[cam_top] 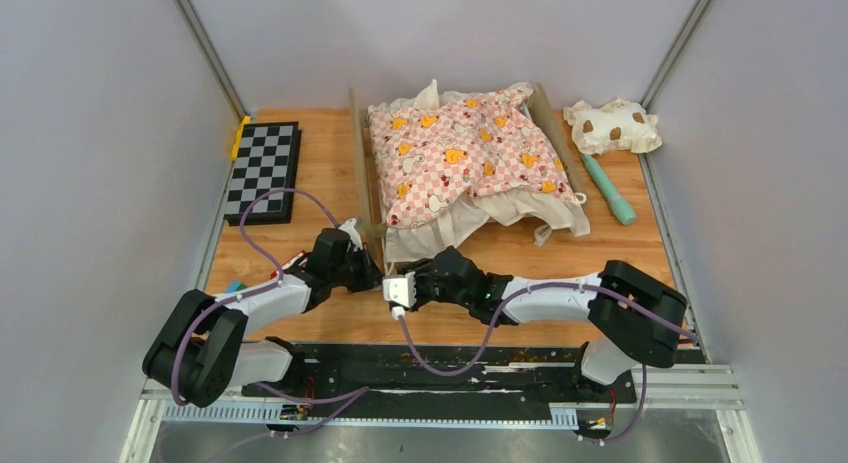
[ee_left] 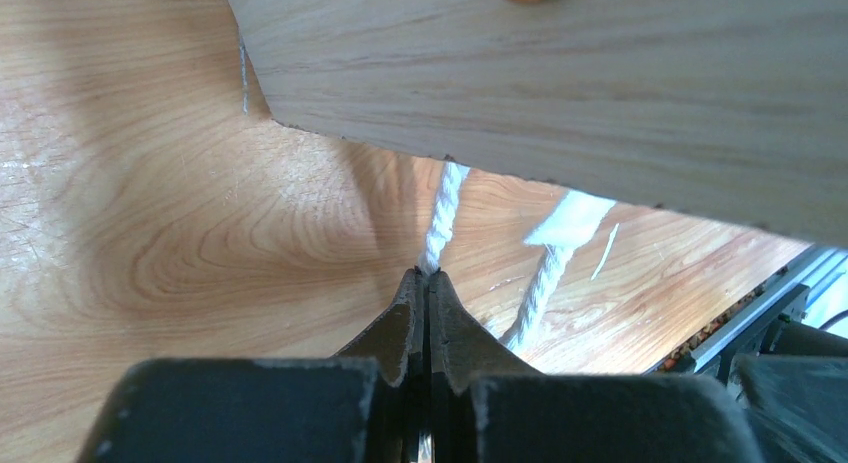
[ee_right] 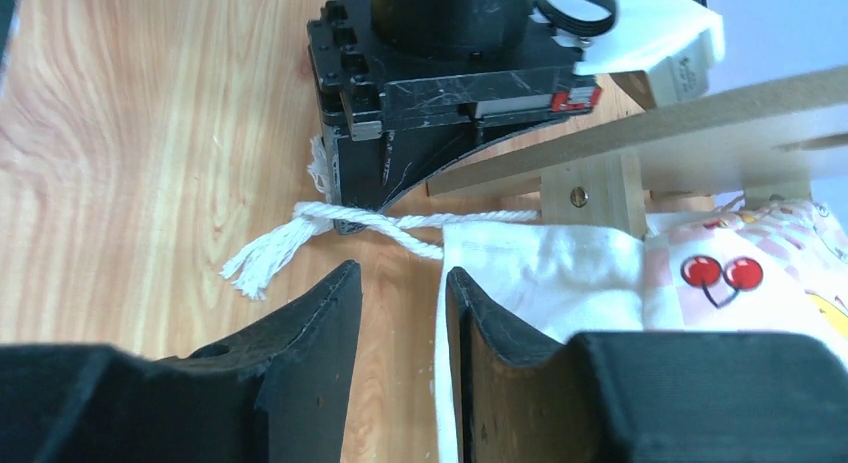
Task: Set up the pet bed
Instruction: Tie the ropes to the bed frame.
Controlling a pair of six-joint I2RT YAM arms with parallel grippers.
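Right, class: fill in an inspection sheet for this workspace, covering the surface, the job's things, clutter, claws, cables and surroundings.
Surface: light wood-grain table.
Job's things: pet bed in the middle, pink checkered cushion lying on it; white cord at its near corner; spotted pillow on the table at the far right, off the bed.
Clutter: chessboard far left; teal stick beside the bed's right side.
Claws: left claw shut on the white cord; right claw open, holding nothing, next to the cord.
Cables: purple cables loop along both arms.
Surroundings: plain grey walls on three sides.
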